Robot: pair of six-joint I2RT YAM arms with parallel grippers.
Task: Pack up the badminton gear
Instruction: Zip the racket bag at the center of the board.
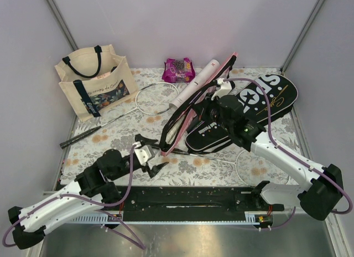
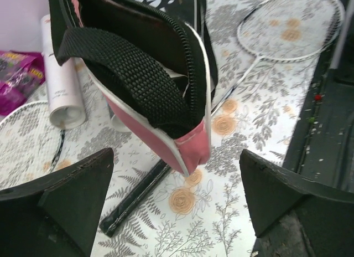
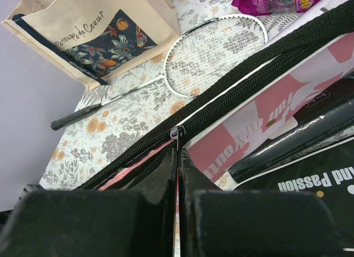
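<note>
Entry: pink-and-black zipped racket cover (image 2: 191,142), mid-table, open-mouthed; rim pinched in our closed right gripper (image 3: 178,185); left gripper (image 1: 150,153) wide, empty, beside it; white strung racket (image 1: 157,98), white tube (image 1: 193,82) unpacked. We judge packing barely begun.

black cover (image 1: 265,96): lettering partly behind right arm (image 1: 282,154)
near racket (image 1: 247,169): head part-hidden by same arm
tote (image 3: 83,35): fully in view

Overhead, wrist close-ups (pink cover (image 2: 191,143) shared)
</note>
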